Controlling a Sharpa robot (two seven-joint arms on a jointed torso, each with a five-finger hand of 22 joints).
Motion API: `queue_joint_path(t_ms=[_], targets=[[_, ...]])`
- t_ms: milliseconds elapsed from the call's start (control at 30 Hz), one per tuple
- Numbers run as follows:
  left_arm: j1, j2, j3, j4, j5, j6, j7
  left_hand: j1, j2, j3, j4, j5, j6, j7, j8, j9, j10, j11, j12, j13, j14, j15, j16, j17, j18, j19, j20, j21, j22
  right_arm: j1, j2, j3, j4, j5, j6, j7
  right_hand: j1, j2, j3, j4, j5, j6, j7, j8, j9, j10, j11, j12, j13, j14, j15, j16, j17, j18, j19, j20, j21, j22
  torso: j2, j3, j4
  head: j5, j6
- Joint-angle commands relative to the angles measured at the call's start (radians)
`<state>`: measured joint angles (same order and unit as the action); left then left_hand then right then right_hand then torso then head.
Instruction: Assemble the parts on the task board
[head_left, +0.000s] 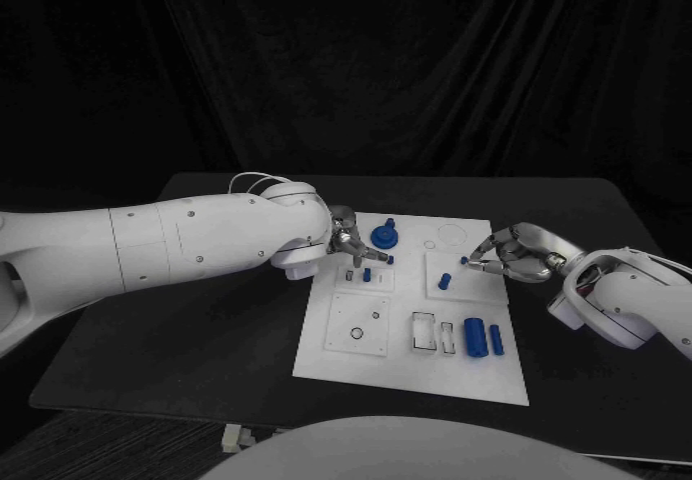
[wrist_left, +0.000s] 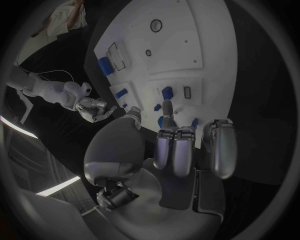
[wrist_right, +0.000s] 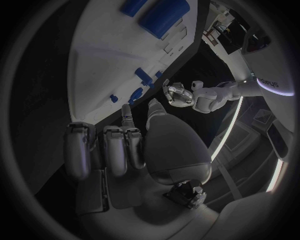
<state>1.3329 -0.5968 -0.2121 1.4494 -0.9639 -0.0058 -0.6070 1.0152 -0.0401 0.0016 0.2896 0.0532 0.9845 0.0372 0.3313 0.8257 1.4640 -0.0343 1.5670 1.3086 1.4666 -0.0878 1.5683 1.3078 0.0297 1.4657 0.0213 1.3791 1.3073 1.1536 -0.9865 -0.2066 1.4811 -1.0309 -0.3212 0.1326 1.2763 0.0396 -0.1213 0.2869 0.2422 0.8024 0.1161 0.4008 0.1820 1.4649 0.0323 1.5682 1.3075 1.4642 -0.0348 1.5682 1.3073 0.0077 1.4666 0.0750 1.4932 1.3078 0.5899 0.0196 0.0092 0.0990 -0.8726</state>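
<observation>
I keep the right hand (head_left: 508, 256), empty, upright over the task board (head_left: 346, 360) at 3 o'clock; left hand (head_left: 343, 243): grasp unclear.

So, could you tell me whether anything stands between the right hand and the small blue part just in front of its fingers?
Nothing visible does. The right hand hovers at the task board's right edge, and only bare white plate lies between it and the small blue part.

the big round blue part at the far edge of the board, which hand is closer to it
Left. The left hand sits just beside the round blue part at the board's left side. The right hand is across the task board, near its right edge.
</observation>
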Motion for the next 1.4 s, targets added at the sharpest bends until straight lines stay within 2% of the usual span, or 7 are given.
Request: queue_joint_path(t_ms=[33,367,567,633,833,1267,1400], targets=[[0.02,-0.01,0.001,0.014,0.004,-0.025,0.017,0.027,0.008,-0.002,-0.004,-0.005,0.006,-0.003,0.008,0.004,0.107,-0.008,0.004,0.262,0.104,-0.01,0.003,0.263,0.011,0.049,-0.008,0.006,0.171,-0.002,-0.002,0.0,0.002,0.0,-0.024,0.017,-0.001,0.003,-0.005,0.0,-0.006,-0.002,0.002,0.002,0.001,0.106,0.006,0.003,0.263,0.107,0.006,0.003,0.263,0.016,0.06,0.005,-0.002,0.231,0.0,0.0,-0.0007,0.0,0.0],[0.051,-0.036,0.001,0.025,0.004,-0.001,0.013,0.122,0.054,-0.009,-0.01,0.027,0.007,-0.018,0.095,0.073,0.107,-0.019,0.004,0.262,0.104,-0.018,0.003,0.263,0.009,0.052,-0.015,0.012,0.178,-0.002,-0.006,0.0,0.007,0.0,-0.037,0.029,-0.012,0.007,-0.012,0.003,-0.017,0.0,0.002,0.003,0.002,0.106,0.006,0.003,0.263,0.107,0.007,0.003,0.263,0.016,0.06,0.006,-0.002,0.231,0.001,-0.0001,-0.0015,-0.001,0.0],[0.054,-0.039,0.001,0.013,0.004,-0.01,0.049,0.159,0.065,-0.006,-0.013,0.058,-0.005,-0.019,0.11,0.085,0.107,-0.02,0.004,0.262,0.104,-0.019,0.003,0.263,0.008,0.053,-0.016,0.015,0.181,-0.002,-0.008,0.0,0.012,0.0,-0.046,0.04,-0.019,0.01,-0.014,0.004,-0.019,0.0,0.002,0.003,0.002,0.106,0.006,0.003,0.263,0.107,0.007,0.003,0.263,0.016,0.061,0.006,-0.001,0.231,0.0,0.0003,-0.0005,-0.002,0.0],[0.055,-0.043,0.001,0.008,0.004,-0.021,0.066,0.22,0.071,0.009,-0.031,0.119,-0.027,-0.02,0.107,0.082,0.107,-0.02,0.004,0.262,0.104,-0.019,0.003,0.263,0.007,0.055,-0.017,0.022,0.186,-0.002,-0.009,0.0,0.014,0.0,-0.051,0.045,-0.019,0.01,-0.014,0.004,-0.019,0.0,0.002,0.003,0.002,0.106,0.006,0.003,0.263,0.107,0.007,0.003,0.263,0.016,0.061,0.006,-0.001,0.231,0.0,0.0003,-0.0001,-0.005,0.0],[0.055,-0.044,0.001,-0.03,-0.009,-0.041,0.098,0.249,0.07,0.01,-0.026,0.155,-0.039,-0.015,0.098,0.07,0.107,-0.017,0.004,0.262,0.104,-0.016,0.003,0.263,0.004,0.058,-0.015,0.034,0.194,-0.002,-0.013,0.0,0.02,0.0,-0.058,0.053,-0.023,0.014,-0.016,0.004,-0.018,0.001,0.002,0.003,0.002,0.106,0.007,0.003,0.263,0.107,0.007,0.003,0.263,0.015,0.062,0.006,0.002,0.233,0.002,0.0001,0.0003,-0.006,0.0],[0.046,0.036,0.001,-0.212,-0.028,0.058,0.106,0.236,0.059,-0.016,-0.002,0.142,-0.041,-0.007,0.083,0.046,0.107,-0.011,0.004,0.262,0.104,-0.011,0.003,0.263,0.003,0.059,-0.01,0.04,0.2,-0.002,-0.012,0.0,0.025,0.0,-0.058,0.055,-0.025,0.018,-0.016,0.003,-0.014,0.001,0.002,0.003,0.002,0.106,0.007,0.003,0.263,0.107,0.008,0.003,0.263,0.015,0.062,0.006,0.003,0.233,0.001,-0.0005,0.0009,-0.006,0.0],[0.035,0.068,0.001,-0.268,-0.029,0.095,0.102,0.205,0.062,-0.041,-0.001,0.078,-0.031,-0.002,0.073,0.027,0.107,-0.006,0.004,0.262,0.104,-0.006,0.003,0.263,0.003,0.058,-0.005,0.039,0.201,-0.002,-0.009,0.0,0.024,0.0,-0.056,0.054,-0.026,0.02,-0.016,0.003,-0.012,0.001,0.002,0.003,0.002,0.106,0.007,0.003,0.263,0.107,0.008,0.003,0.263,0.015,0.063,0.006,0.003,0.233,0.003,-0.0012,0.0002,-0.005,0.0]])
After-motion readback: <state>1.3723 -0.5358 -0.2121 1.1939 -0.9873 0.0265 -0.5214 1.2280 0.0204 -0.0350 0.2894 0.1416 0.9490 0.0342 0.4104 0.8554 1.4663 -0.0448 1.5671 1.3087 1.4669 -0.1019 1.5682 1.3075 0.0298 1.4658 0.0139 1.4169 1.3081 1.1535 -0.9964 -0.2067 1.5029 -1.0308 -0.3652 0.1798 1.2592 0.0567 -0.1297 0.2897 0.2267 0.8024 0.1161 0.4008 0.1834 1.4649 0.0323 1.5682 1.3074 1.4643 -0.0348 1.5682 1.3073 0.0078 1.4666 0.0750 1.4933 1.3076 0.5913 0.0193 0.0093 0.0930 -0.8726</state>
